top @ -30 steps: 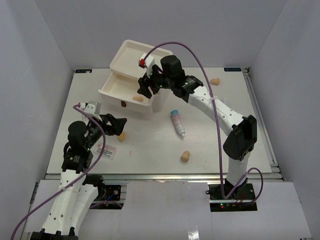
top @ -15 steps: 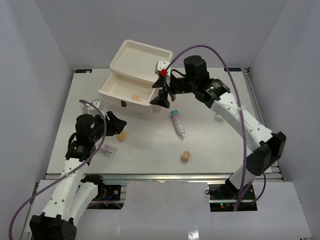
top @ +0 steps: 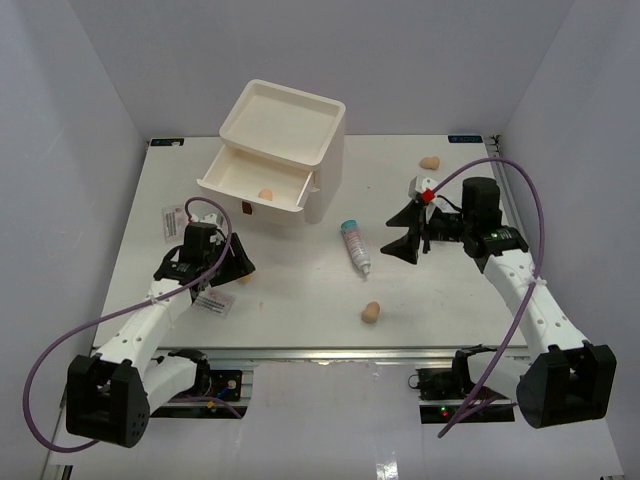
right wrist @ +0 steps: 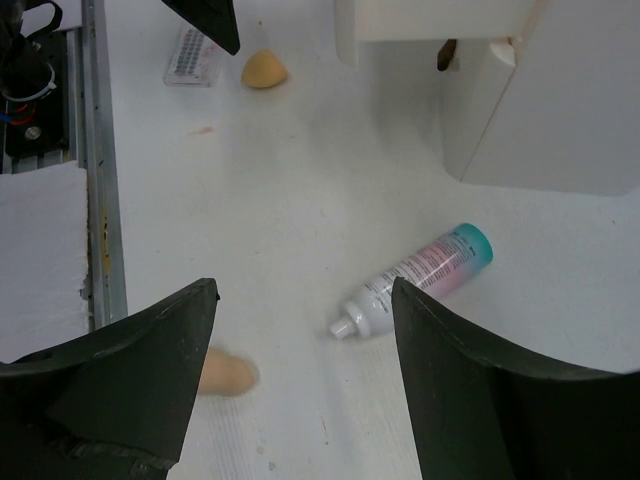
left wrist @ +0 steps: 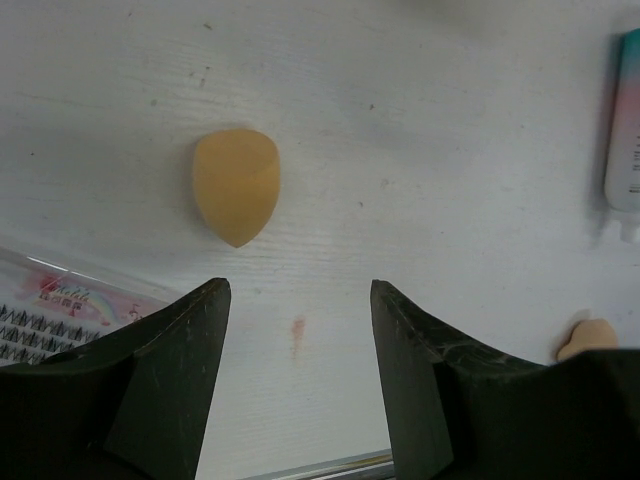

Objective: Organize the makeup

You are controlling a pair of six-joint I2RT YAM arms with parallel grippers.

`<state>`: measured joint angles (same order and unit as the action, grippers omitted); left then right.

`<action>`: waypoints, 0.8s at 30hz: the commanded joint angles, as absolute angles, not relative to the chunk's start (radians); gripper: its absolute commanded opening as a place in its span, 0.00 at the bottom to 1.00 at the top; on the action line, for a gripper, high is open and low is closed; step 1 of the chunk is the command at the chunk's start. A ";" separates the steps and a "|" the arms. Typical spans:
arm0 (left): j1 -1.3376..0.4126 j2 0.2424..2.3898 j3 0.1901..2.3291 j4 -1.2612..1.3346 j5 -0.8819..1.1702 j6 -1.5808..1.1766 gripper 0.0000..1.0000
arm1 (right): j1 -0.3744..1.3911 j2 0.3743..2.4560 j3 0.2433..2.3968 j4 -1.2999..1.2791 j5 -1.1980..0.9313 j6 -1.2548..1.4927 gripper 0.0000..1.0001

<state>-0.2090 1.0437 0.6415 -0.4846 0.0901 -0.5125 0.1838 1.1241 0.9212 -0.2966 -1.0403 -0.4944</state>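
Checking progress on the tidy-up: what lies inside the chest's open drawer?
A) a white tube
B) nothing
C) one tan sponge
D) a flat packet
C: the top view shows a single tan sponge in the open drawer, while the tube lies outside it.

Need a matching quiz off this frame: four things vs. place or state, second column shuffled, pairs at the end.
Things:
1. tube
2. packet
3. drawer
4. left gripper

Place or state:
a. pulled open, tan sponge inside
b. open, loose sponge on the table just ahead of it
c. lying on its side mid-table, in front of the chest
d. flat at near left, beside the left arm

Pairs: 1-c, 2-d, 3-a, 4-b
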 commanded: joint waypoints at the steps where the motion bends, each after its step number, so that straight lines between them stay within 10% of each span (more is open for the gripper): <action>1: -0.229 1.109 0.689 -0.498 -0.045 -0.572 0.68 | 0.084 1.046 0.856 -0.141 -1.189 -0.437 0.77; 24: -0.242 1.336 0.739 -0.377 -0.114 -0.596 0.43 | 0.053 1.011 0.816 -0.135 -1.253 -0.483 0.77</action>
<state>-0.2390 1.3289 0.7053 -0.4047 -0.0949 -0.5922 0.0639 1.0271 0.8185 -0.1649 -1.2112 -0.4730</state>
